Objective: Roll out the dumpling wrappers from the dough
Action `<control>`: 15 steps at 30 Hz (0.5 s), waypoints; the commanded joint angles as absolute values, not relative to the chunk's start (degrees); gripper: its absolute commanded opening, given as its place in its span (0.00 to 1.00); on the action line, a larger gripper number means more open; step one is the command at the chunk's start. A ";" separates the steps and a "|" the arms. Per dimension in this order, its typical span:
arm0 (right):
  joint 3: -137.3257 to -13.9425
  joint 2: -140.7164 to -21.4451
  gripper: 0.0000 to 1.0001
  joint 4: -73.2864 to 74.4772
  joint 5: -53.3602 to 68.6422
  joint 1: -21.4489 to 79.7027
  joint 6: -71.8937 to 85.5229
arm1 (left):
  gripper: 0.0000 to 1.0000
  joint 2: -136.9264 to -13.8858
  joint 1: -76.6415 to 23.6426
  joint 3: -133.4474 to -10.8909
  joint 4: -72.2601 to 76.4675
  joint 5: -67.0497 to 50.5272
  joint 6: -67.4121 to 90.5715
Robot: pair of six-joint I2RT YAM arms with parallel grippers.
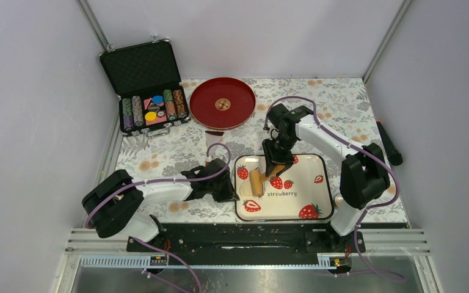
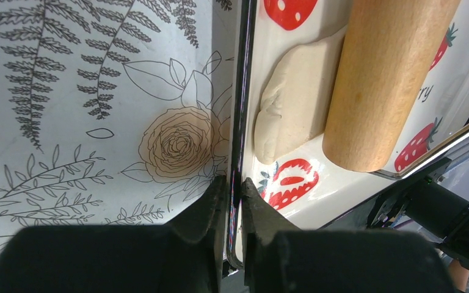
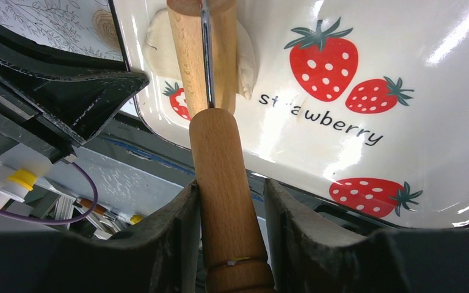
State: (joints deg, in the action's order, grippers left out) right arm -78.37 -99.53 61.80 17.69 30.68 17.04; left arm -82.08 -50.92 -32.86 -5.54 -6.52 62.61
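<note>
The dough [image 2: 293, 101] is a pale-cream flattened lump at the left end of the strawberry tray [image 1: 305, 189]. It lies partly under the tan wooden roller [image 2: 385, 79]. It also shows in the right wrist view [image 3: 156, 46]. My right gripper [image 3: 229, 186] is shut on the roller's handle [image 3: 223, 152], above the tray in the top view [image 1: 276, 168]. My left gripper [image 2: 233, 182] is shut on the tray's left rim [image 2: 239, 122]. No round wrappers are in view.
A red plate [image 1: 222, 102] with a gold emblem stands at the back. An open black case of poker chips [image 1: 146, 85] is at the back left. A small dark red scraper [image 1: 215, 132] lies in front of the plate. A black object [image 1: 389, 143] lies at the right table edge.
</note>
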 commanded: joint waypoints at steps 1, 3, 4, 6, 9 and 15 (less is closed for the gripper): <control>-73.41 -103.38 0.00 69.53 -16.79 27.51 14.80 | 0.00 -81.33 -50.71 -30.56 -12.66 -2.47 62.29; -73.76 -103.15 0.00 70.16 -17.20 27.38 14.85 | 0.00 -81.17 -50.73 -30.39 -12.47 -2.39 62.44; -73.94 -103.06 0.00 70.50 -17.33 27.30 14.84 | 0.00 -81.09 -50.76 -30.36 -12.47 -2.34 62.48; -74.16 -102.93 0.00 70.86 -17.74 27.21 14.85 | 0.00 -80.98 -50.76 -30.32 -12.48 -2.29 62.58; -74.29 -102.51 0.00 71.31 -18.48 26.94 14.97 | 0.00 -80.87 -50.80 -30.23 -12.37 -2.27 62.58; -74.09 -101.40 0.00 71.98 -19.41 26.55 15.18 | 0.00 -80.78 -50.75 -30.15 -12.30 -2.14 62.75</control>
